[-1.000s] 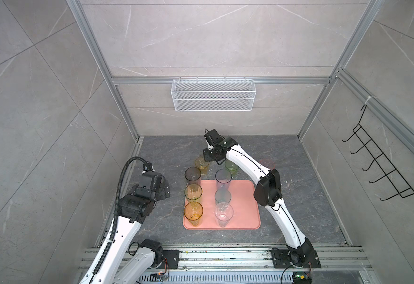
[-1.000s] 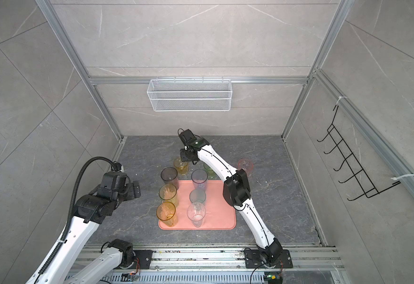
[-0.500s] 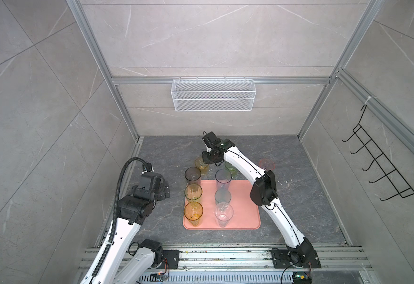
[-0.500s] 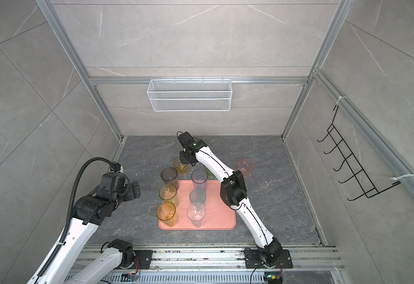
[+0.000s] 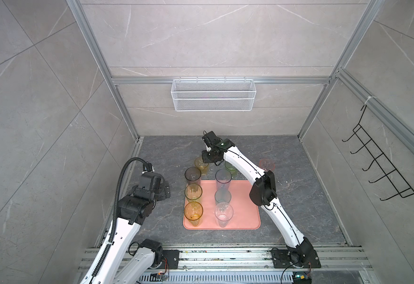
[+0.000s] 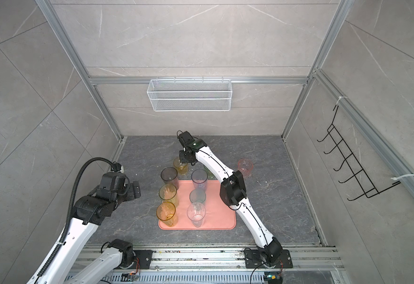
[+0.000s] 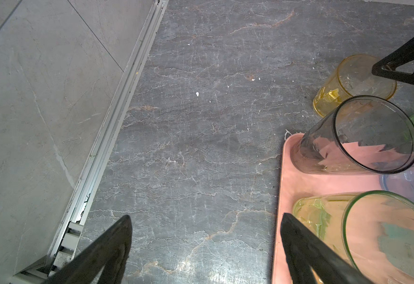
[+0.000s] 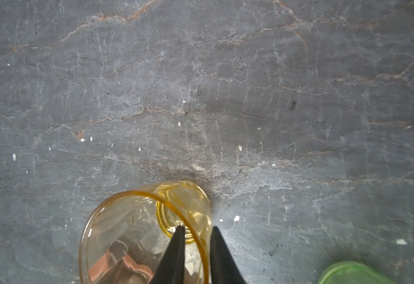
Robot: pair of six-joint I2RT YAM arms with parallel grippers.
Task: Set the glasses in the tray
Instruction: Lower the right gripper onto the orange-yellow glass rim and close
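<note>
Bench: dark stone bench (image 5: pixel 306 201), which carries everything below both end effectors.
Tray: pink and flat (image 5: pixel 244 204), lying between the right end effector and the base of the right arm (image 5: pixel 240 159). The strip of tray under that arm is bare.
Six glasses: upright in the tray (image 5: pixel 193 193) in two rows, on the side toward the left end effector.
Left end effector: fingers wide apart (image 7: pixel 204 236), holding nothing, over bare bench just beside the tray's edge.
Right end effector: fingers close together (image 8: pixel 197 233) astride the wall of the short yellow glass, one inside and one outside. Whether they already press the wall cannot be told.
Short yellow glass: upright on the bench (image 8: pixel 127 236), off the tray, directly under the right end effector.
Green glass: on the bench (image 5: pixel 231 167), just beside the right end effector.
Pink glass: on the bench (image 5: pixel 266 164), well apart from it, beyond the right arm.
Step in hand: judged to be securing the rim grip.
Method: clamp firmly on the wall, lift straight up until clear of the grey and blue glasses, then carry to the bare strip.
Risk: a one-wall grip may let the glass swing or slip.
</note>
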